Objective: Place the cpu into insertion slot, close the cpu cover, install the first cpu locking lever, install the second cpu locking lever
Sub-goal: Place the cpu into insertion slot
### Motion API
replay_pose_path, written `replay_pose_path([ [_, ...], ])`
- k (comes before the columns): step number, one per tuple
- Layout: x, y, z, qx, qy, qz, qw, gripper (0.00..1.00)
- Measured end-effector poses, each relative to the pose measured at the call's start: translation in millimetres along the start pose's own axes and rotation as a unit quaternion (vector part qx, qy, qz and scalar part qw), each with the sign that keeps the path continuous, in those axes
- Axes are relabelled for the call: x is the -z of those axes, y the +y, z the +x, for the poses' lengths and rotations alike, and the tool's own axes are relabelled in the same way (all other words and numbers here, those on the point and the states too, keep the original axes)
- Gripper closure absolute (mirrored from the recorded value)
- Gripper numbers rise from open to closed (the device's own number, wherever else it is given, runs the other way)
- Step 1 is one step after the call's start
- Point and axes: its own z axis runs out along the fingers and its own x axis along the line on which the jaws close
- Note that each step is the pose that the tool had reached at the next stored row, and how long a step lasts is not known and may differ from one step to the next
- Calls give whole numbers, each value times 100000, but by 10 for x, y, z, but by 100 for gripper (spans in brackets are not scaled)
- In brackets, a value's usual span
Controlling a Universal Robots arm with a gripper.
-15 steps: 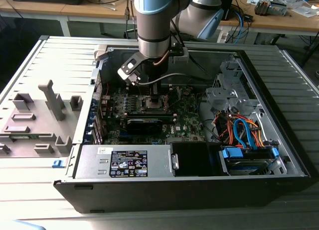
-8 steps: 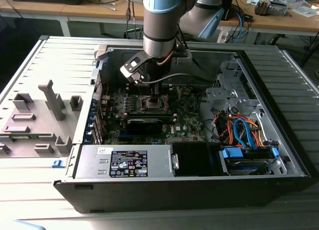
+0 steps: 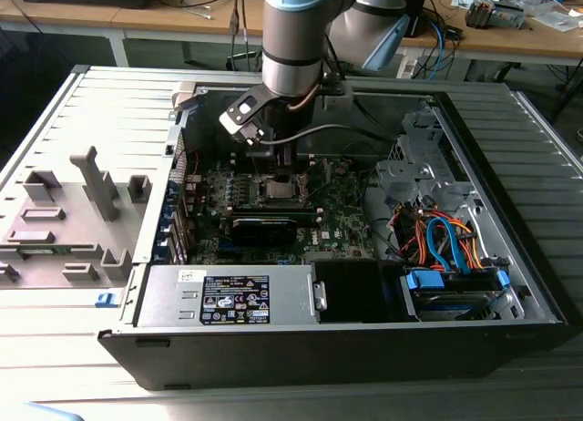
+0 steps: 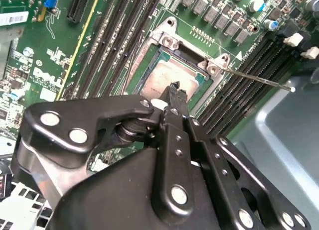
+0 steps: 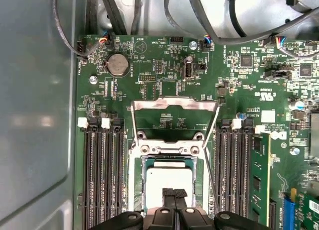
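The cpu (image 5: 167, 177) (image 4: 158, 79), a flat square chip with a silver-grey top, lies in the insertion slot (image 5: 135, 182) on the green board. My gripper (image 5: 173, 193) (image 4: 175, 86) is directly over the chip. Its black fingertips are shut together with nothing between them, at or just above the chip's top. The cpu cover (image 5: 172, 103), a thin silver frame with a large window, stands swung open beyond the slot. A thin lever rod (image 5: 213, 133) (image 4: 259, 79) sticks out free beside the socket. In the exterior view the gripper (image 3: 273, 170) reaches down onto the socket (image 3: 278, 189) inside the open case.
Black memory slots (image 5: 102, 175) flank the socket, with a green module (image 5: 259, 180) in one. A coin battery (image 5: 118, 64) and cables lie beyond the cover. The case holds a power supply (image 3: 232, 295), a drive bay with blue and orange cables (image 3: 446, 243), and a long black block (image 3: 264, 228).
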Motion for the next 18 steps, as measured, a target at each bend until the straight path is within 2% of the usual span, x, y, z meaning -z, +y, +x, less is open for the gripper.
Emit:
replay_pose_path([
  [2, 61, -1, -1, -3, 4, -5, 100000, 89],
  [7, 146, -2, -4, 1, -1, 0, 100000, 89],
  [13, 288, -3, -7, -1, 4, -2, 100000, 89],
  [18, 376, -4, -10, -2, 2, 1, 100000, 89],
])
